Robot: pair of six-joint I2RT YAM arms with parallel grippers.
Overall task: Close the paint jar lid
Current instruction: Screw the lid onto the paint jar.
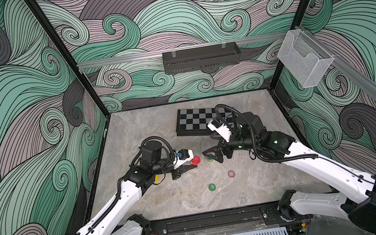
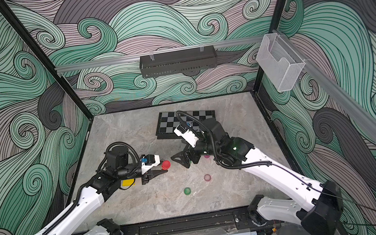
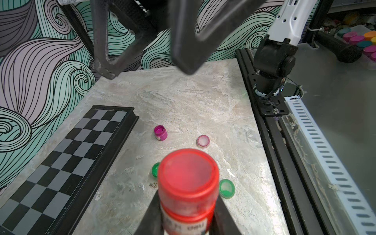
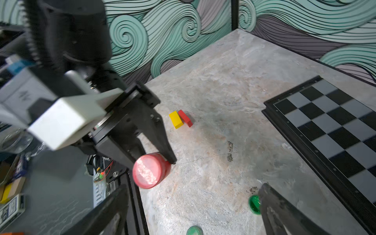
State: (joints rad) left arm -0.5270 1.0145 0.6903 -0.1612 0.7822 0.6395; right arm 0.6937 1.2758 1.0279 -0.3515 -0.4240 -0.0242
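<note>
Red paint jar gripped by the left arm, right jaws wide open beside it

The left gripper (image 1: 192, 165) has its jaws clamped on the red paint jar (image 3: 187, 213) near the middle of the surface (image 1: 148, 134). The red lid (image 3: 188, 173) sits on the jar and faces right. The right gripper (image 1: 212, 157) is just right of the lid, jaws spread wide and holding nothing. A green lid (image 1: 212, 187) and a pink lid (image 1: 231, 173) lie nearer. A chessboard (image 1: 194, 122) lies at the far side.
</note>
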